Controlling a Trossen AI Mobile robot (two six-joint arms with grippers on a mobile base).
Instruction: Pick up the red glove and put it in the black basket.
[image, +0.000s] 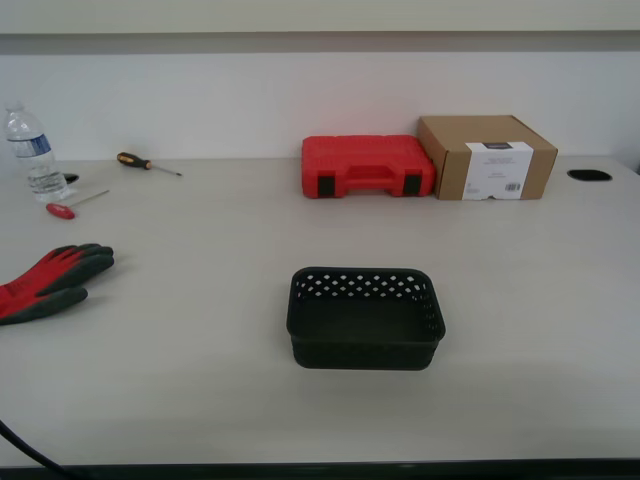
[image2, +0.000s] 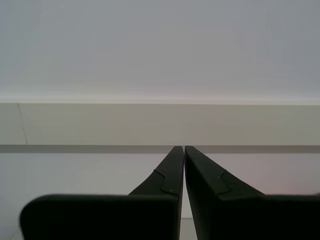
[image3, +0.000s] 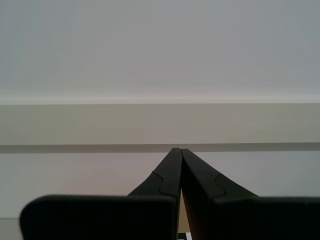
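The red glove (image: 45, 281) with dark grey fingers lies flat on the table at the exterior view's left edge, partly cut off. The black basket (image: 365, 317) stands empty near the table's middle front. Neither arm shows in the exterior view. My first gripper (image2: 184, 148) is shut and empty, pointing at a white wall. My second gripper (image3: 178, 149) is shut and empty too, facing the same wall. Neither wrist view shows the glove or the basket.
A red tool case (image: 367, 166) and a brown cardboard box (image: 487, 156) stand at the table's back. A water bottle (image: 32, 152), a red-handled tool (image: 70, 206) and a screwdriver (image: 146, 163) lie at the back left. A dark cable (image: 25, 448) crosses the front left corner.
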